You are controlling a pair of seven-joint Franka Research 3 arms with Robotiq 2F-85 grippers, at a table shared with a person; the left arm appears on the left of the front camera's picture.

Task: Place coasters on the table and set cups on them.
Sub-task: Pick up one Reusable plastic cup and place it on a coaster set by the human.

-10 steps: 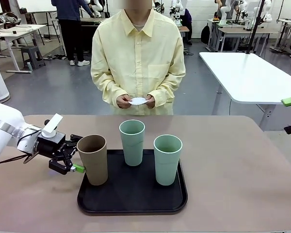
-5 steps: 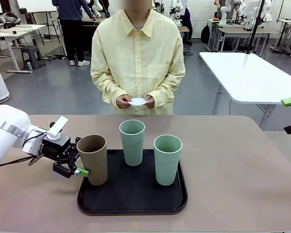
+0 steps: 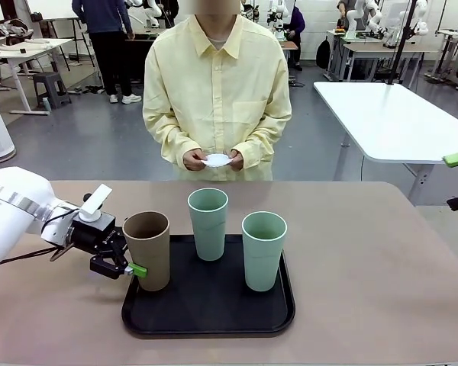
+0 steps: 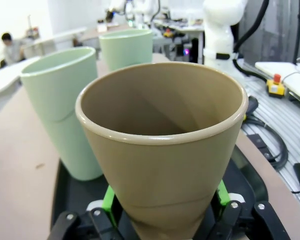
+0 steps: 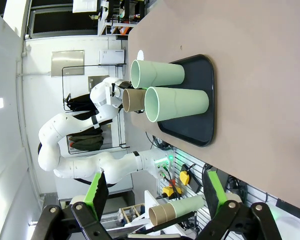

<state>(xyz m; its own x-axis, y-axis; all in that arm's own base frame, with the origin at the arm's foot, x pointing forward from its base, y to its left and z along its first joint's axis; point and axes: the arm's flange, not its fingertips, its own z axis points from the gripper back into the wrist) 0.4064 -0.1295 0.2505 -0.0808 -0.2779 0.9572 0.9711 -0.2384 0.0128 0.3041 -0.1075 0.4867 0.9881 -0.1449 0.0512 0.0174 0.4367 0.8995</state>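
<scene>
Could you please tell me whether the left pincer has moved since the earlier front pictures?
Yes: the left pincer has slid rightward, closer to the black tray's left edge, and now grips the brown cup.

Bright, even overhead room light; soft, faint shadows on the counter. Just ahead of the left pincer the brown cup looms sharp and lens-stretched, while the room beyond it goes blurry.

The white, rounded left arm has a black cable at its 6 o'clock side and ends in a black left gripper with green pads.
</scene>
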